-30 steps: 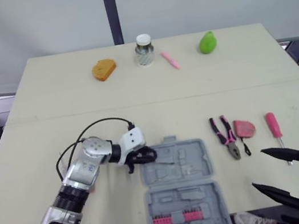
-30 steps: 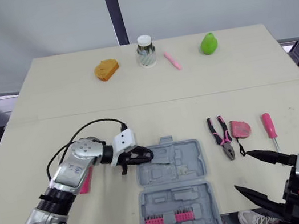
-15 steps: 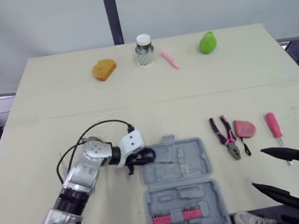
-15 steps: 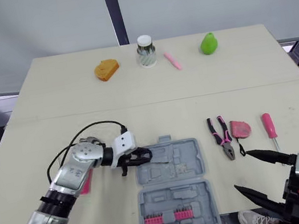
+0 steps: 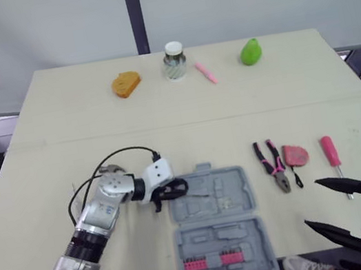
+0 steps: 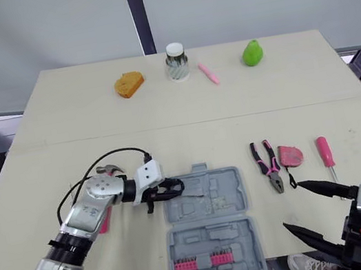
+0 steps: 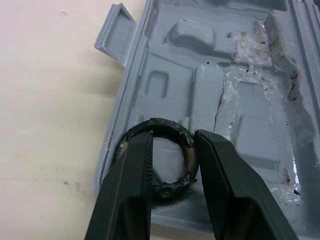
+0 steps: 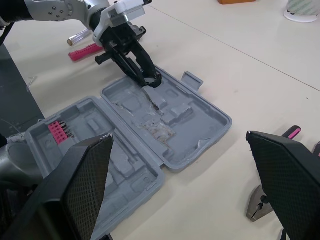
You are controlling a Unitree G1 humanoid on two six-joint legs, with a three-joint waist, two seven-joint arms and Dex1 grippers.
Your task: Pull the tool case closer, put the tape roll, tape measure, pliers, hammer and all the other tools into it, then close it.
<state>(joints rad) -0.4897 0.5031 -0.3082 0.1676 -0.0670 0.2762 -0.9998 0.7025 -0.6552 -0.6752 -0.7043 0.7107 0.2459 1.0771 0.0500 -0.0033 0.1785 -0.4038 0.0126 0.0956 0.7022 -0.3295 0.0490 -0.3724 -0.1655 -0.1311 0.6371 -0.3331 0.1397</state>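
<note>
"Grey plastic tool case (image 5: 212, 203) — which way is it lying?"

"It is lying open and flat on the tabletop (image 5: 180, 135), with its hinge running left to right. The half holding the row of pink bits (image 5: 210, 263) is sitting right at the near edge. The other half is lying beyond it, latch tab pointing away from the robot."

"And the tape roll?"

"The black tape roll (image 7: 162, 122) is sitting at the far-left corner of the far half. The left claw (image 7: 175, 135) is gripping it and reaching in from the case's left side. I cannot tell whether the roll is touching the tray."

"What is the right claw doing?"

"The right claw (image 5: 312, 204) is hovering by the near-right edge with its fingers spread wide, holding nothing and pointing left toward the case."

"What is lying around?"

"Right of the case, the pliers (image 5: 270, 164) are lying with their long axis near to far, pink handles away and nose toward the robot. The tape measure (image 5: 296, 154) is resting just beside them. Further right, a screwdriver (image 5: 331, 154) is lying roughly parallel, its pink handle on the far end. The hammer (image 8: 85, 51) is lying left of the case, partly under the left arm."

"Is anything crowding the case?"

"An orange object (image 5: 125, 84), a jar (image 5: 173, 61), a pink pen (image 5: 205, 72) and a green object (image 5: 250, 51) are standing along the far edge, well apart from it — a broad band of bare tabletop is stretching between them and the case."
</note>
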